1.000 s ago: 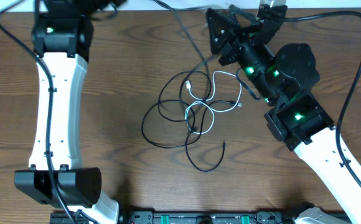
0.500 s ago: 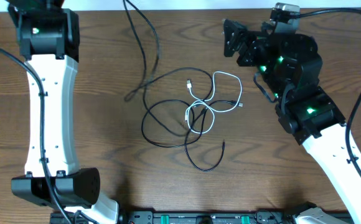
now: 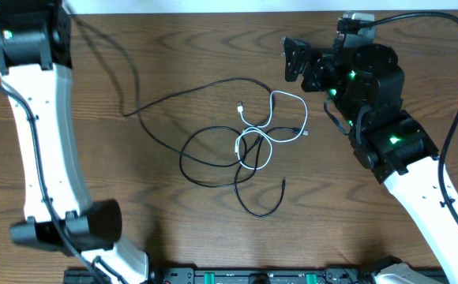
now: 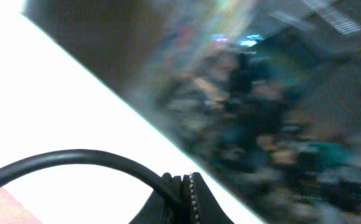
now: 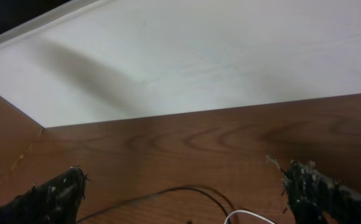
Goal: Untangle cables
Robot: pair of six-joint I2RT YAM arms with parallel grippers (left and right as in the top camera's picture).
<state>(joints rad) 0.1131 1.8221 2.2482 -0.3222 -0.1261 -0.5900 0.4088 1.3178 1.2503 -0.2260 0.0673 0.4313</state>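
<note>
Cables [image 3: 253, 132] loop thinly on woodgrain table [image 3: 174, 237]; left jaws closed, right jaws wide.

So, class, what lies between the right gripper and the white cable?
Only bare table: in the overhead view, a strip of wood separates the open right gripper from the white cable and its top loop, with nothing lying on it.

One bench [image 3: 134, 221] carries one long, looped black cable [image 3: 260, 216], plus one white cable [image 3: 290, 96]. Two robot arms: a left arm [image 3: 43, 134] and a right arm [image 3: 418, 181].
</note>
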